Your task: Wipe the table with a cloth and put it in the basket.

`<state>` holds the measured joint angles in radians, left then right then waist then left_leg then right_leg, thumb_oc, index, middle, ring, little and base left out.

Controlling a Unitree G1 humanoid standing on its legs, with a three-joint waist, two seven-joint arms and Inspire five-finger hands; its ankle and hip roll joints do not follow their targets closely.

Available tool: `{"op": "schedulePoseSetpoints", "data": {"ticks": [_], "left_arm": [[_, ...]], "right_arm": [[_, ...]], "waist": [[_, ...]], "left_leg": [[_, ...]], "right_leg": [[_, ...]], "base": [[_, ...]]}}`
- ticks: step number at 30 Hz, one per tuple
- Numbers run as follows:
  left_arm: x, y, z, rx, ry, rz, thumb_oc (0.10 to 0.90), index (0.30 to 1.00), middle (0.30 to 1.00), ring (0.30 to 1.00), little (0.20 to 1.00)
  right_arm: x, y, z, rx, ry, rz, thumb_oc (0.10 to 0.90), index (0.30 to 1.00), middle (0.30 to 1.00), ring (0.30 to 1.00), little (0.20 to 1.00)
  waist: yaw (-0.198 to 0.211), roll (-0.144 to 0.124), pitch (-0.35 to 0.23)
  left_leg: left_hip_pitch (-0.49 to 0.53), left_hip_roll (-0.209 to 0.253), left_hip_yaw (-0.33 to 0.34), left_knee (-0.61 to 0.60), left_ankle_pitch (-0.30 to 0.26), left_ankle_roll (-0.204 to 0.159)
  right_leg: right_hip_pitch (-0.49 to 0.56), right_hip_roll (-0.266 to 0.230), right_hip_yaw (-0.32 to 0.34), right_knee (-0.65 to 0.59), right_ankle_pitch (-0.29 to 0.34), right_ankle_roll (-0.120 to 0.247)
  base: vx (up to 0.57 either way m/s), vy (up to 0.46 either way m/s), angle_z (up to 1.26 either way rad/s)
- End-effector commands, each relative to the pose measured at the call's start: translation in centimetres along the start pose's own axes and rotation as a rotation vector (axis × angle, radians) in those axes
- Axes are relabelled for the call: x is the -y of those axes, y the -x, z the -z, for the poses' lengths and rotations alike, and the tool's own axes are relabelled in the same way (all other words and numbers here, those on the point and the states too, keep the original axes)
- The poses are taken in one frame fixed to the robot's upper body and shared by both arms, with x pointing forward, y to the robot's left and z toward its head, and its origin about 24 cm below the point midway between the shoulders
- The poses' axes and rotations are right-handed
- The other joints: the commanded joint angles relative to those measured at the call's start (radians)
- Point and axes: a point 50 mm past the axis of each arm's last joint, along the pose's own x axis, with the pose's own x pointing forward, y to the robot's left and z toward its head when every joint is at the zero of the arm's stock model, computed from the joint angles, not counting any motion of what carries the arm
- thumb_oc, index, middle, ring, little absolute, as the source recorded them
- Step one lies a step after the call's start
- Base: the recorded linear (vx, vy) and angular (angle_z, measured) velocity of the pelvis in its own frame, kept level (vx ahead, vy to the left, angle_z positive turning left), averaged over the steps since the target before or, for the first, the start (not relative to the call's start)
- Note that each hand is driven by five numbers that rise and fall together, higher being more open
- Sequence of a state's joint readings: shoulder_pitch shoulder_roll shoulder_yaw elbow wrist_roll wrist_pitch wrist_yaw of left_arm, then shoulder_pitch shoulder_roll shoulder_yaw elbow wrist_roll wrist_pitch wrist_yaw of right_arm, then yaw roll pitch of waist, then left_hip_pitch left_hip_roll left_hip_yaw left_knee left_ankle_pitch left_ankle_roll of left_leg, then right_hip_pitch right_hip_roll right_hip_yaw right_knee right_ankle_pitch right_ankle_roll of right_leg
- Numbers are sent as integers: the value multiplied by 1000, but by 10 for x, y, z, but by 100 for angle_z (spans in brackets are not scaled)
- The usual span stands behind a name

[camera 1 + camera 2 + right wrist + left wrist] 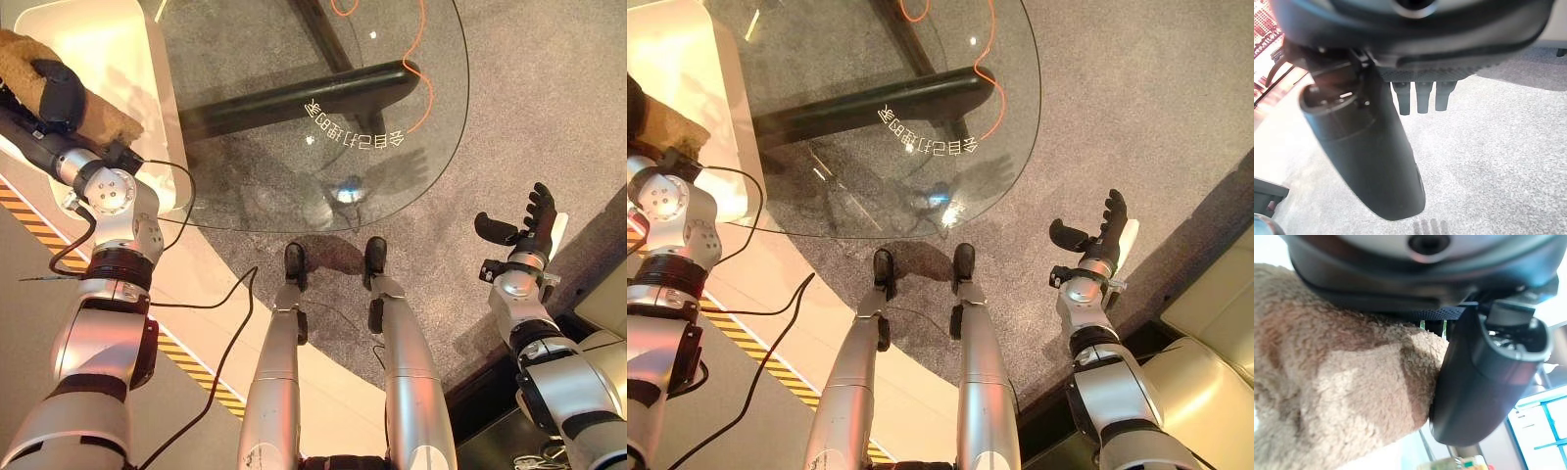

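Left hand [54, 88] had its fingers clamped round the fuzzy brown cloth [29, 64] at upper left, beside the glass desk [392, 127]. Right hand [524, 230] hung at the right with fingers apart over the carpet [549, 108]

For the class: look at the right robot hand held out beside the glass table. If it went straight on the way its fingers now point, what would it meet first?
Probably nothing but grey carpet. The right robot hand hangs open to the right of the glass table, fingers pointing ahead past its edge. Its line looks free as far as the views show, though depth is uncertain.
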<state>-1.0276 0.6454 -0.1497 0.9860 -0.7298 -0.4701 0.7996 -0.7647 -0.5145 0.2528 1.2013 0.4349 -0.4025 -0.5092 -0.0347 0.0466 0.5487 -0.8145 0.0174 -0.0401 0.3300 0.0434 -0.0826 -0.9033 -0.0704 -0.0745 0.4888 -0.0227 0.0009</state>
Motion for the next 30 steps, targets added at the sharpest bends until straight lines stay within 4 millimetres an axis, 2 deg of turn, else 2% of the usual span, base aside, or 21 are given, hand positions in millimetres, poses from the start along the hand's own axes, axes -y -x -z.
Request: {"op": "schedulePoseSetpoints", "data": {"ticks": [1, 4, 5, 14, 30], "left_arm": [[-21, -43, -72, 251, 34, -117, 100, 300, 300, 300, 200], [-27, -47, -68, 230, -16, -138, 100, 300, 300, 300, 200], [-31, -50, -64, 214, -91, -156, 100, 300, 300, 300, 200], [-33, -52, -53, 161, -280, -132, 100, 300, 300, 300, 200], [-21, -51, -46, 125, -461, -16, 100, 300, 300, 300, 200]], "right_arm": [[29, -8, -3, 48, -8, 82, 800, 900, 900, 900, 900], [29, -7, -2, 50, -5, 78, 800, 900, 900, 900, 900], [30, -9, -4, 49, -4, 74, 800, 900, 900, 900, 900], [29, -9, -6, 65, -15, 71, 800, 900, 900, 900, 900], [26, -10, -13, 96, -12, 54, 800, 900, 900, 900, 900]], "waist": [[3, 18, -29], [1, 16, -29], [-1, 14, -29], [-1, 3, -29], [-6, -10, -29]], "left_leg": [[22, -56, 59, 54, -68, 49], [18, -54, 59, 58, -69, 49], [17, -53, 59, 59, -68, 49], [-9, -52, 56, 65, -66, 48], [-54, -52, 55, 73, -65, 52]], "right_leg": [[59, 54, -26, 5, -104, 9], [56, 54, -26, 9, -105, 9], [56, 55, -25, 9, -105, 8], [37, 58, -25, 6, -96, 12], [-3, 64, -21, -6, -73, 18]], "base": [[0, 0, 0], [0, 0, 0], [0, 0, 0], [0, 0, 0], [0, 0, 0]]}}
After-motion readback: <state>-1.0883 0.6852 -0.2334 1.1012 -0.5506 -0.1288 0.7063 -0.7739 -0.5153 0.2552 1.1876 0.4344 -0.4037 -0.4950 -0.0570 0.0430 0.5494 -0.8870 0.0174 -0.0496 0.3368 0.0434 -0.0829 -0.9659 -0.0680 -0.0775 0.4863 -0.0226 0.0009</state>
